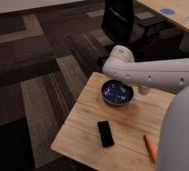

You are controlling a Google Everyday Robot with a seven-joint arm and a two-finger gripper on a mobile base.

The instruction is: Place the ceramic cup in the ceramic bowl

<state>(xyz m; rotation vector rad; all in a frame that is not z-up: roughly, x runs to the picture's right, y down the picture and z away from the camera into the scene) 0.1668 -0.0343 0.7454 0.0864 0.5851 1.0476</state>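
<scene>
The ceramic bowl (117, 94), dark blue with pale speckles, sits on the far side of the wooden table (83, 125). My white arm (153, 74) reaches across from the right just above the bowl's far rim, its elbow (119, 56) over the table's far edge. A short white link (143, 90) hangs down beside the bowl's right side. My gripper is out of view, hidden behind the arm's links, and it is shut. The ceramic cup is out of view.
A black phone (106, 133) lies flat in the middle of the table. An orange stick (150, 148) lies near the front right, partly behind my large white body (180, 135). A black office chair (120, 22) stands behind the table, with a long desk (183, 17) at the top right.
</scene>
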